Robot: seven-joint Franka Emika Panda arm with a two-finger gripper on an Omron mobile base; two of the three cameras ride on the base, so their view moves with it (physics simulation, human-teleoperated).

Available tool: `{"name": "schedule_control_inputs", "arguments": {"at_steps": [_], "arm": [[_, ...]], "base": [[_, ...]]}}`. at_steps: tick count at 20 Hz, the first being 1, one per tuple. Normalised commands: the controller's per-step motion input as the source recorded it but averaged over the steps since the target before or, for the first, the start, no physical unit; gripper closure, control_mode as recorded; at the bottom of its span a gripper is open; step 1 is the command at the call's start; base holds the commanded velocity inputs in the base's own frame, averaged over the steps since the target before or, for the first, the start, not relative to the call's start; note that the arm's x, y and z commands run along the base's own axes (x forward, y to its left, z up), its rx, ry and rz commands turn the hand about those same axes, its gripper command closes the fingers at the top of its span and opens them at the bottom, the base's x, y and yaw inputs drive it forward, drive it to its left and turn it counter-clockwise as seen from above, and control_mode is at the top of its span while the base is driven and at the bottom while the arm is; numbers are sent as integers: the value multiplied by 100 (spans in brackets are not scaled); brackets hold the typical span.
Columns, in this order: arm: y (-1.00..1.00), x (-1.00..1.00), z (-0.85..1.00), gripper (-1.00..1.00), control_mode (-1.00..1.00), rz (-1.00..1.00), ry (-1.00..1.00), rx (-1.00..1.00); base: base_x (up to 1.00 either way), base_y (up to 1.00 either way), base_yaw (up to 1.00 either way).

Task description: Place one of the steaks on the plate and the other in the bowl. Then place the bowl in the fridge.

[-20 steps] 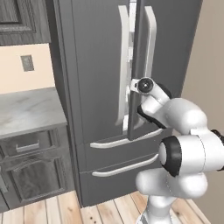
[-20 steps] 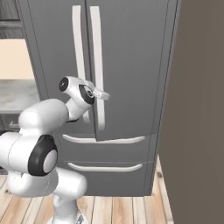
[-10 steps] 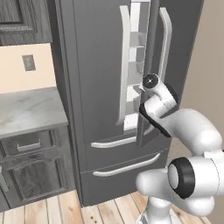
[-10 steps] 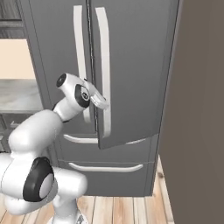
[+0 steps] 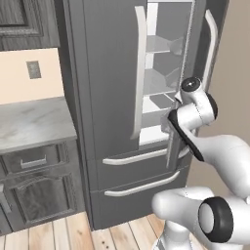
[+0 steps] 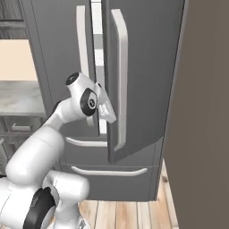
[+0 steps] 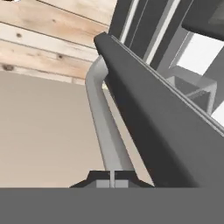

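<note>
The fridge [image 5: 112, 122] is right ahead of our pincer [image 7: 112, 183], its right door [image 6: 143, 76] swung partway out w/ white shelves [image 5: 163, 73] showing in the gap beyond. The door's long pale handle [image 7: 105, 127] runs straight up from the tips, which are pressed together by the door's free edge, partway along the handle; we can't tell if anything's actually pinched. We judge the door stiff, heavy-ish, hinged, and the handle smooth & slippery, so best hooked or gripped mid-length. Counter [image 5: 34, 122] & drawers [image 5: 34, 161] sit off to the left, well apart.
</note>
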Motion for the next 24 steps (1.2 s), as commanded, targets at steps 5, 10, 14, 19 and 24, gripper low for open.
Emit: {"name": "schedule_control_inputs", "arguments": {"at_steps": [5, 10, 14, 19, 24], "arm": [[-100, -50, 0, 100, -100, -27, 5, 23], [-100, -44, 0, 100, -100, -29, 8, 22], [-100, -39, 0, 100, -100, -27, 4, 18], [-100, -48, 0, 100, -100, -28, 0, 13], [-37, -95, 0, 100, -100, -21, -21, 4]], "base": [[0, 0, 0], [0, 0, 0], [0, 0, 0], [0, 0, 0], [0, 0, 0]]}}
